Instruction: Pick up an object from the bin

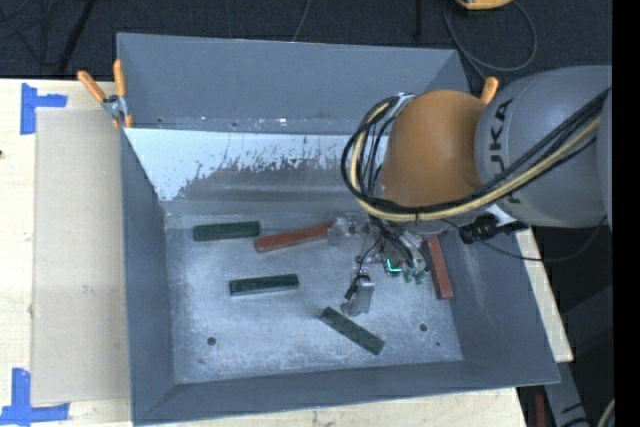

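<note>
My gripper [358,295] hangs below the arm's orange cover, right of the bin's middle. Its tip is just above the upper end of a dark green flat bar [353,330] that lies slanted near the front wall. A red-brown bar [291,238] lies to the gripper's upper left. Another red-brown bar [440,269] lies close on its right, partly under the arm. Nothing can be seen held in the gripper.
Two more dark green bars lie on the floor to the left: one [264,286] in the middle and one [226,231] nearer the back left. The arm and its cables cover the bin's right back part.
</note>
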### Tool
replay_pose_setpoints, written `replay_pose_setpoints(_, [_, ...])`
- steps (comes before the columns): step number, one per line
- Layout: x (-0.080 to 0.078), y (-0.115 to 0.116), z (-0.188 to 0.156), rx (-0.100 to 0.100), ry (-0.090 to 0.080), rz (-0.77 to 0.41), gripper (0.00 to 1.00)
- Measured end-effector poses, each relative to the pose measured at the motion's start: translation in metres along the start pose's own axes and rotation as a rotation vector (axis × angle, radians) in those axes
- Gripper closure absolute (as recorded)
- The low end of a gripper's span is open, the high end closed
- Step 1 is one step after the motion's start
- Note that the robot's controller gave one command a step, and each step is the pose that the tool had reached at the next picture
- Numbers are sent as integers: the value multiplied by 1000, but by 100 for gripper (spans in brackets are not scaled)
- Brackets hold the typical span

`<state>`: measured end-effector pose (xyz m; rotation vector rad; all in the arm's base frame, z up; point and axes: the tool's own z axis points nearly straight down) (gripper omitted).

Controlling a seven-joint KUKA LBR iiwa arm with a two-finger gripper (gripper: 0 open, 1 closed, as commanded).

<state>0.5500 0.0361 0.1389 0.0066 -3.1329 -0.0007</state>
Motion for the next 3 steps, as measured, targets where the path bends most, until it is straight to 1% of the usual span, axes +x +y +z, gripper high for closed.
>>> replay_pose_setpoints(1, [51,-41,74,0,2,-56,0])
replay_pose_setpoints(2, [46,-41,68,1,-12,-55,100])
replay_pose_setpoints(3, [33,-19,-97,0,-18,-32,100])
